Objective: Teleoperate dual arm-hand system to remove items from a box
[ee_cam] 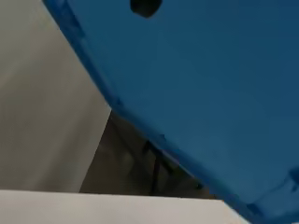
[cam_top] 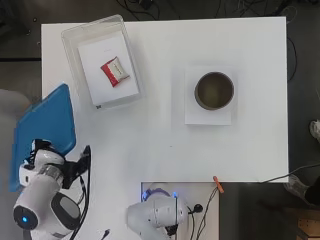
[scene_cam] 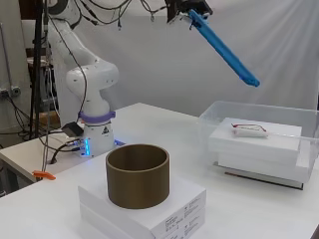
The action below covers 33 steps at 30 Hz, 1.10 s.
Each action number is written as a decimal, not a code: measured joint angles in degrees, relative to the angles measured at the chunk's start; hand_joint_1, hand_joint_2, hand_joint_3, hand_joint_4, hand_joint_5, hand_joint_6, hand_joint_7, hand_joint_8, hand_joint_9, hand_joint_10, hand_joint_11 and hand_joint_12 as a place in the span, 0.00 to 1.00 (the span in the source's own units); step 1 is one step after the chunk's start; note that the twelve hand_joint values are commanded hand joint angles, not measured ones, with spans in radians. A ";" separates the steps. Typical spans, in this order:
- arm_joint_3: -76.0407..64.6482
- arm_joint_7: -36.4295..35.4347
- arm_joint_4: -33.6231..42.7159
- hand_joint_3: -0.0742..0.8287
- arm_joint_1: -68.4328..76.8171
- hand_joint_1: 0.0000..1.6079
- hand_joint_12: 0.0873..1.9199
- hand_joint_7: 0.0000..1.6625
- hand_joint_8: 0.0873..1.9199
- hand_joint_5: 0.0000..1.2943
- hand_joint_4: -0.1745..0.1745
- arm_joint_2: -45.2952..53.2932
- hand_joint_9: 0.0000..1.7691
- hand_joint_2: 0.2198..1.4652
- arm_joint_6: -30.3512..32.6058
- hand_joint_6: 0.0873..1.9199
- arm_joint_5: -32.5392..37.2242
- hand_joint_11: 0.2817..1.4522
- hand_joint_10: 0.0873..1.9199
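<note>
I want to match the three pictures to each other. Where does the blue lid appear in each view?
Overhead view: the blue lid lies over the table's left edge, left of the clear box.
Side view: it hangs tilted in the air, above the clear box.
Wrist view: it fills most of the picture, very close.
Shared landmark: the clear box, in the overhead and side views only.
</note>
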 joint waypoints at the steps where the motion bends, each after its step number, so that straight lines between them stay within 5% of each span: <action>1: -2.16 -0.51 -0.10 0.08 2.08 0.73 1.00 0.70 1.00 0.50 1.00 -1.75 0.77 0.80 0.19 1.00 1.19 0.68 1.00; 9: -5.69 -4.06 -2.75 0.09 9.18 0.71 1.00 0.70 1.00 0.48 1.00 -9.12 0.77 0.81 0.04 1.00 5.64 0.69 1.00; 19: -11.31 -3.60 -14.94 0.08 14.31 0.64 1.00 0.73 1.00 0.59 1.00 -16.70 0.80 0.80 -3.47 1.00 7.27 0.72 1.00; 20: -11.50 -3.63 -15.70 0.08 14.43 0.57 1.00 0.70 1.00 0.57 1.00 -16.48 0.78 0.80 -4.11 1.00 7.97 0.68 1.00; 22: -12.12 -4.28 -16.52 0.06 14.77 0.19 0.41 0.35 0.39 0.23 0.68 -16.44 0.42 0.57 -5.63 0.38 9.06 0.32 0.41; 24: -12.99 -4.03 -16.04 0.07 14.66 0.05 0.08 0.19 0.07 0.12 0.63 -15.58 0.28 0.43 -6.56 0.07 9.86 0.21 0.09; 26: -13.02 0.38 -13.82 0.09 14.13 0.01 0.00 0.16 0.00 0.11 0.62 -13.40 0.24 0.43 -7.26 0.00 10.28 0.17 0.00; 33: -11.98 30.77 -7.36 0.09 8.11 0.01 0.00 0.24 0.00 0.27 0.62 -1.64 0.26 0.57 -5.65 0.00 7.32 0.17 0.00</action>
